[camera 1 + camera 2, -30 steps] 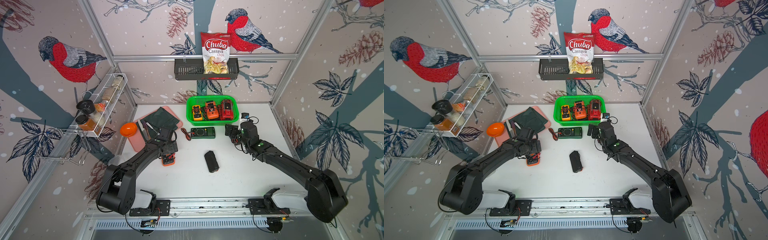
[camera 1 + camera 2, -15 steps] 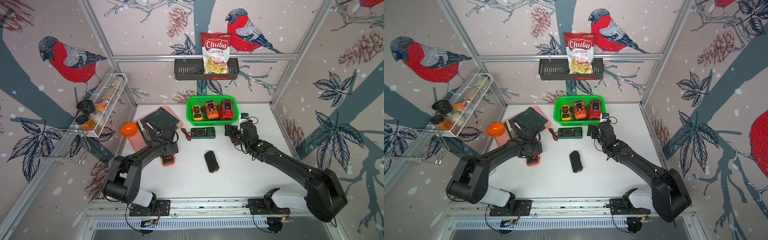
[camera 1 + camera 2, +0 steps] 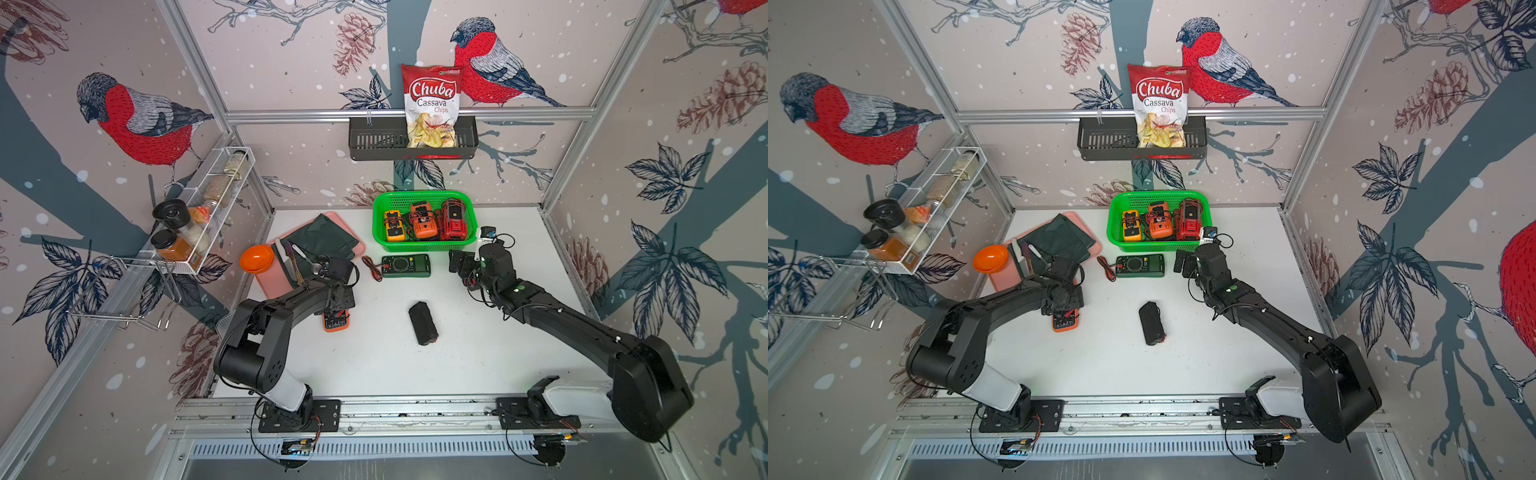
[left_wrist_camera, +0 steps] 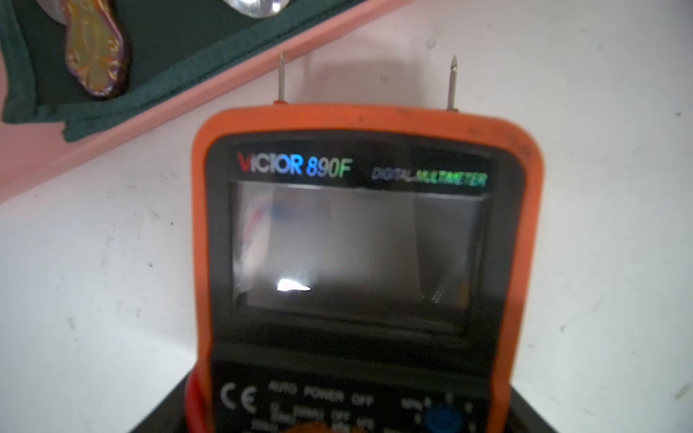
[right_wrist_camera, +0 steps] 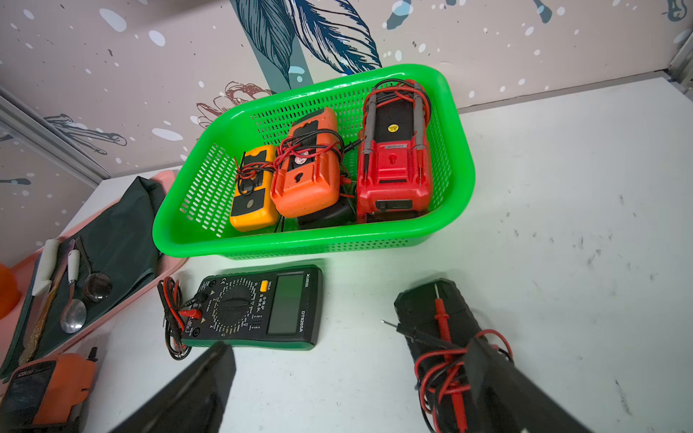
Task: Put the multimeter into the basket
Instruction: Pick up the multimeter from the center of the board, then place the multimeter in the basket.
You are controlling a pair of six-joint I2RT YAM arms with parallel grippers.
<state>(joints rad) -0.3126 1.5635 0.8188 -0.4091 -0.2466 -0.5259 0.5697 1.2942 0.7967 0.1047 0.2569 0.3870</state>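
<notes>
An orange multimeter point(image 3: 337, 323) point(image 4: 360, 240) lies face up on the white table in front of the pink tray. My left gripper point(image 3: 337, 307) point(image 3: 1065, 308) is down over it, with dark fingers point(image 4: 161, 414) close against both sides of the case; I cannot tell whether they are gripping it. The green basket point(image 3: 379, 232) point(image 5: 168, 228) stands at the back and holds three multimeters. A green multimeter point(image 3: 406, 266) point(image 5: 258, 307) lies in front of the basket. To its right my right gripper point(image 3: 462, 266) point(image 5: 348, 390) hovers open and holds nothing.
A black multimeter point(image 3: 423, 323) point(image 5: 431, 311) wrapped in red leads lies below my right gripper. The pink tray point(image 3: 270, 286) carries a dark cloth, cutlery and an orange bowl point(image 3: 257, 258). A wire rack point(image 3: 195, 232) with jars hangs on the left wall. A dark shelf point(image 3: 374, 143) holds a chips bag.
My left arm's elbow has swung inward, and its gripper has settled lower over the orange multimeter. The right arm has stayed put.
</notes>
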